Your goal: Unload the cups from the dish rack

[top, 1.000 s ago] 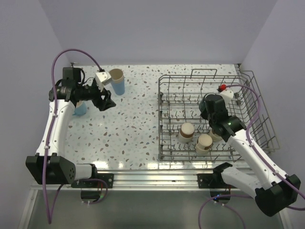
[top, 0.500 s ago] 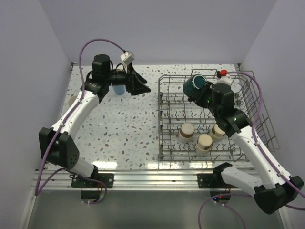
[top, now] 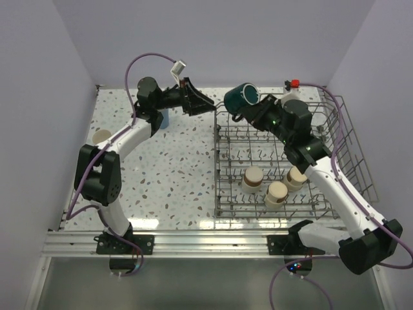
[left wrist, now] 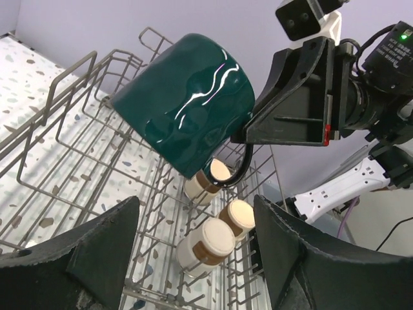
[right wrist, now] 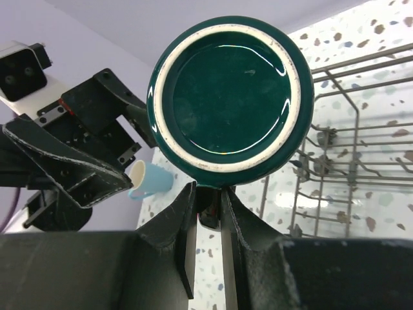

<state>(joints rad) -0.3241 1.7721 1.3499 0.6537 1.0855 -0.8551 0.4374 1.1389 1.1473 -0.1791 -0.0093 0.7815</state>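
We count six cups in all. One is a dark teal mug [top: 242,99], held in the air on its side over the far left corner of the dish rack [top: 277,212]. The right jaws are closed narrowly on it at the handle side. From the right wrist we see a round end of the mug, ringed in white, facing the camera just above the jaws. From the left wrist we see its glossy side and the dark loop of its handle beside the right jaws. Three short beige-and-brown cups stand close together among the tines in the near part of the rack: one [top: 253,179] to the left, one [top: 277,192] nearest the front edge, and one [top: 295,177] to the right, partly behind the right arm [top: 335,187]. Two more cups stand on the speckled worktop [top: 168,174]. One is a light blue mug [right wrist: 151,179] by the far edge, mostly hidden under the left arm [top: 126,139] in the top view. The other is a light blue cup, beige inside [top: 100,136], at the left edge. The left jaws are spread wide and hold nothing. They point at the teal mug from the left, near it but apart, level with the rack's far left corner.
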